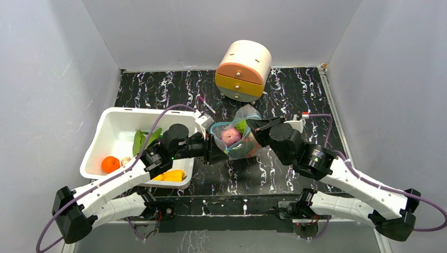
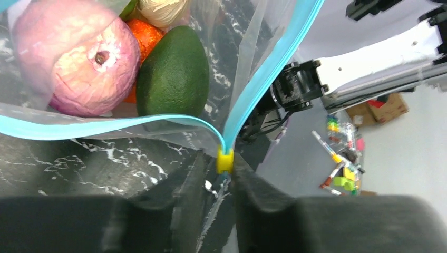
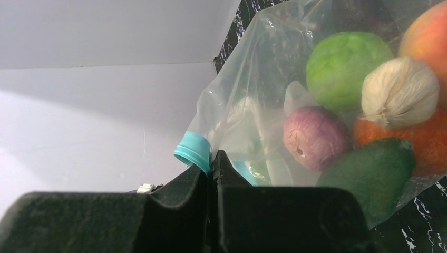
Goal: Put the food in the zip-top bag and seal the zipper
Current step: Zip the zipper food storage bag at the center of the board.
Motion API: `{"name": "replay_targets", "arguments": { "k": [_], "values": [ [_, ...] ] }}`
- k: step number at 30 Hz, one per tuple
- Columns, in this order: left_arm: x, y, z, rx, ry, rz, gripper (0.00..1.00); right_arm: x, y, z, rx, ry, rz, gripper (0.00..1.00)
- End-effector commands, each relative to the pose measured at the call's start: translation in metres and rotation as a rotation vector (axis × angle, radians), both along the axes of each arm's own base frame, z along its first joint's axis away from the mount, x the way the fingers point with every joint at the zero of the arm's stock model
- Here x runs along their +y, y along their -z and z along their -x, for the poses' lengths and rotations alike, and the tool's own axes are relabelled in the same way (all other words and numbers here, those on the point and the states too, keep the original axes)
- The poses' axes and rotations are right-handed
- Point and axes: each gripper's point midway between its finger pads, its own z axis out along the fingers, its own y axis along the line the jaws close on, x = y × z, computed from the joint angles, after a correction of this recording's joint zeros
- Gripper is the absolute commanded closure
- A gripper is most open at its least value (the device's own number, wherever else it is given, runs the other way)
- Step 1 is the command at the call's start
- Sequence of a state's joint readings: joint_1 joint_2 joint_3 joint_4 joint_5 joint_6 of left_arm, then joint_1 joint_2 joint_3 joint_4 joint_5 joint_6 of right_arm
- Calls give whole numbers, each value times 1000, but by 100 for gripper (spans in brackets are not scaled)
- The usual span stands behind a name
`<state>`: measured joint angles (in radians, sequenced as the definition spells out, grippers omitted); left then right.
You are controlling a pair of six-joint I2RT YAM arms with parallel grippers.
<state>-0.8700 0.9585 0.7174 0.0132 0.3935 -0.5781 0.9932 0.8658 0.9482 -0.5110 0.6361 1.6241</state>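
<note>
Black marble table point(image 1: 295, 89), bag point(image 1: 248, 113) of food point(image 1: 230, 136) at centre; right gripper point(image 3: 212, 163) clenched on its rim; left gripper point(image 2: 225, 174) straddles yellow slider point(image 2: 225, 159), pinch unclear; zipper point(image 2: 274, 58) runs from there to upper right, unsealed

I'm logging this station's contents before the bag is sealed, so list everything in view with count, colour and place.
table: one, black marble, under everything
drawer cabinet: one, cream, orange and yellow, far edge
tub: one, white, left side
orange: one, orange, tub's near-left corner
leaves: at least two, green, in tub
peppers: count unclear, yellow, tub's near edge
zip-top bag: one, clear, centre, mouth open
zipper: one, blue-green with yellow slider, bag mouth
onion-like bulb: one, pink-purple, in bag
avocado: one, dark green, in bag
round fruit: one, light green, in bag
garlic-like bulb: one, cream, in bag
red-orange fruit: one, red-orange, in bag
left pincer: one, black, either side of slider
right pincer: one, black, shut on bag's rim end
</note>
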Motion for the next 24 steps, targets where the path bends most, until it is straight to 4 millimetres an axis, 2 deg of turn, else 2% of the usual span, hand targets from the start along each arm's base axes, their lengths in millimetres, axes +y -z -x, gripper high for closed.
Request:
{"name": "replay_targets", "arguments": {
  "k": [1, 2, 3, 7, 12, 17, 20, 24],
  "values": [
    [-7, -11, 1, -33, 28, 51, 87, -2, -34, -3, -63, 30, -126, 100],
    [-7, -11, 1, -33, 26, 53, 98, -3, -34, -2, -62, 30, -124, 100],
    [-6, -12, 1, -33, 25, 52, 100, -4, -33, -2, -61, 29, -122, 100],
    [-2, -14, 4, -48, 31, 44, 100, -14, -23, 4, -54, 34, -99, 100],
    [3, -13, 12, -69, 88, -4, 100, -25, -11, 21, -106, -48, -21, 76],
    [6, -13, 20, -143, 200, -66, 100, -36, -3, 38, -166, -175, 232, 60],
    [7, -19, 30, -238, 304, -44, 100, -37, -6, 47, -258, -295, 415, 60],
    [9, -29, 29, -368, 361, -57, 100, -27, -26, 67, -517, -520, 623, 63]
  ]
}}
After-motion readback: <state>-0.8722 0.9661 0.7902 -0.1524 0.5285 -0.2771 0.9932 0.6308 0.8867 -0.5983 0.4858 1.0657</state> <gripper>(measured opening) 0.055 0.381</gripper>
